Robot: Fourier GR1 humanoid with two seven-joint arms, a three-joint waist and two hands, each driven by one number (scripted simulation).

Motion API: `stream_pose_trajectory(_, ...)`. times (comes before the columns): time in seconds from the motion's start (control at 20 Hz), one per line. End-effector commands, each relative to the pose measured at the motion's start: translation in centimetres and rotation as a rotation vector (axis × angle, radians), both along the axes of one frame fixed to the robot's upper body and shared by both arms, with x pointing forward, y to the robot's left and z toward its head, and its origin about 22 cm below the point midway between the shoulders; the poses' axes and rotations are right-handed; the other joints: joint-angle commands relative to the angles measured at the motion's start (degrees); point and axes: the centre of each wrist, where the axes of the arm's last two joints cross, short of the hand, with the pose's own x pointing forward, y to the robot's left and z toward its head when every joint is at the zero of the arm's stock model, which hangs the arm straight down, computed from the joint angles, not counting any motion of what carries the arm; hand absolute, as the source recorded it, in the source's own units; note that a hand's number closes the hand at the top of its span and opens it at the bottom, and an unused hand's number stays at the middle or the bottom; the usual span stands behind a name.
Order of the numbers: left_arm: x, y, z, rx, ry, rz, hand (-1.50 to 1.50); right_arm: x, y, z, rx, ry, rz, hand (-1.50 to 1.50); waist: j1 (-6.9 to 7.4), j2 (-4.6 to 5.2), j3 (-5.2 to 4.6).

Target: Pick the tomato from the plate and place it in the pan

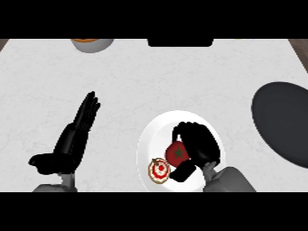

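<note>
My right hand [198,143] is over the plate [157,131] near the surface's [149,76] front edge, fingers [191,131] curled around the tomato [177,153] with the thumb below it. This wrap appears intended to secure the tomato for lifting. A small round item [159,170] lies beside it on the plate. The pan [289,122] waits at the right edge. My left hand [76,133] rests open, fingers straight, at the front left.
</note>
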Motion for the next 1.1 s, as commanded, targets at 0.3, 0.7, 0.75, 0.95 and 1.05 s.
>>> stream_pose_trajectory(0.3,-1.0,0.7,0.1,0.011,0.012,0.019,0.0,-11.0,-5.6,5.6,0.048,-0.225,-0.078,1.5,-1.19,0.06,0.08)
stream_pose_trajectory(0.7,0.2,-1.1,1.0,0.006,0.013,0.01,0.0,-12.2,-7.5,12.3,0.201,-0.56,-0.244,1.5,-0.71,0.35,0.12)
stream_pose_trajectory(0.75,-0.3,-2.2,0.1,0.0,-0.001,0.025,0.0,-14.1,-8.0,12.0,0.213,-0.578,-0.255,1.5,-1.35,0.21,0.14)
stream_pose_trajectory(0.95,-0.4,-1.3,0.2,0.002,0.01,0.003,0.0,-12.2,-10.3,12.0,0.291,-0.575,-0.375,1.5,-0.24,0.49,0.16)
stream_pose_trajectory(1.05,-1.3,0.3,1.5,0.0,0.006,0.006,0.0,-13.3,-11.6,12.7,0.32,-0.569,-0.418,1.5,-0.19,0.36,0.18)
